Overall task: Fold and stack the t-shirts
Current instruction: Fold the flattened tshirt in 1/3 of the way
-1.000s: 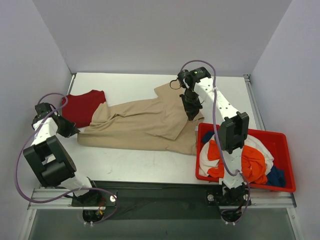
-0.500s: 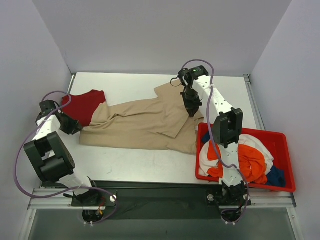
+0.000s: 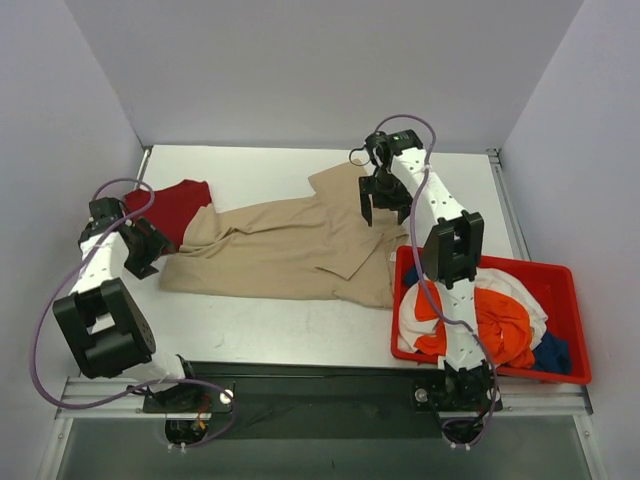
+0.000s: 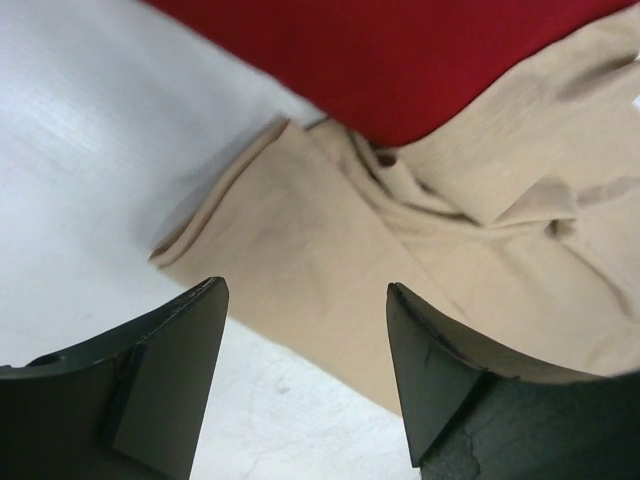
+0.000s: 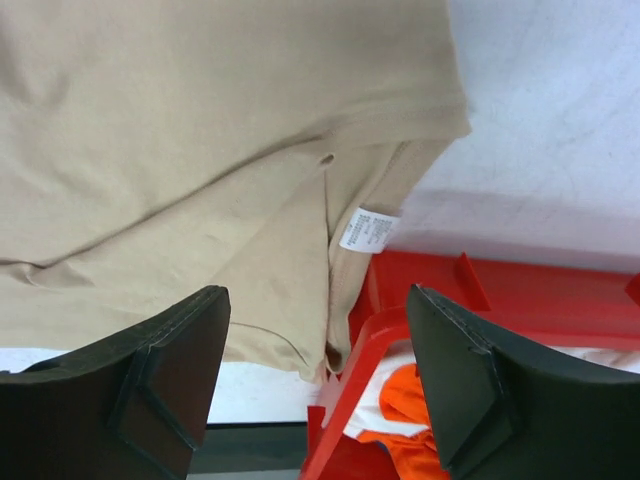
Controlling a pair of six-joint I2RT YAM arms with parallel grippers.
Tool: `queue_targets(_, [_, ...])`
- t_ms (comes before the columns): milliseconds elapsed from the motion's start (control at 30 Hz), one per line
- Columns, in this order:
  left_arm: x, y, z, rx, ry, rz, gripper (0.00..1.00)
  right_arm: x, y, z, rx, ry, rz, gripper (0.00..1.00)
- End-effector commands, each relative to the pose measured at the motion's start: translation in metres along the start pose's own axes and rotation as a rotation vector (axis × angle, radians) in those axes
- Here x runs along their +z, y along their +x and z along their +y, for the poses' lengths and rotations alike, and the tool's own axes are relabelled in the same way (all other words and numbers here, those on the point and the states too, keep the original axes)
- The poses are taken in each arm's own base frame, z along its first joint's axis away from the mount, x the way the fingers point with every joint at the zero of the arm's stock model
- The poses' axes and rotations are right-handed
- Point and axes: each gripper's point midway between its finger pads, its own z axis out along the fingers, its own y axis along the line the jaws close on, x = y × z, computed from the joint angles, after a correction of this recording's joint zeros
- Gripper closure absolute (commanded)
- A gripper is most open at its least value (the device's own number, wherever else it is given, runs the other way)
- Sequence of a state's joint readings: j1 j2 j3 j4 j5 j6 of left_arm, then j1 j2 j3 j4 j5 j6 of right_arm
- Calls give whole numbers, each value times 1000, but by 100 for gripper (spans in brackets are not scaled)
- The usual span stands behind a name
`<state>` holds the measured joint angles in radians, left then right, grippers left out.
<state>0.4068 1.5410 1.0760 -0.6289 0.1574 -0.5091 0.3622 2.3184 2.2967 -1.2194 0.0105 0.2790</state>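
Note:
The large beige t-shirt (image 3: 290, 250) lies spread and creased across the middle of the table, its left end overlapping the dark red t-shirt (image 3: 168, 212). My left gripper (image 3: 143, 258) hovers open over the beige shirt's left corner (image 4: 300, 230), with the red shirt (image 4: 400, 60) beyond it and nothing between the fingers. My right gripper (image 3: 385, 205) hangs open above the shirt's right edge (image 5: 200, 120), near its white label (image 5: 367, 228), and holds nothing. Orange (image 3: 505, 330), white (image 3: 420, 315) and blue (image 3: 550, 352) t-shirts are heaped in the bin.
The red plastic bin (image 3: 572, 300) stands at the front right, its corner (image 5: 520, 290) touching the beige shirt's right edge. Grey walls close in the table on the left, back and right. Bare white tabletop (image 3: 260, 325) shows in front of the beige shirt.
Both grippers have opened and let go of the beige shirt. The right gripper came down and drew back slightly; the left one shifted a little toward the shirt's corner.

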Motion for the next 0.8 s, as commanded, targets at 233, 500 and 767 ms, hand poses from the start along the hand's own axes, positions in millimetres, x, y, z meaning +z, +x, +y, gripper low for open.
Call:
queue_targets(233, [-17,46,48,11,-134,37,23,-51,47,57,-34,-247,-81,27])
queue_targets(500, [17,60,45,-58,-69,97,30,-14,105,91,-95,-275,52,28])
queue_targets(767, [38,52,46,-66,-63,84,51,14,122,91,-100,-245,107,29])
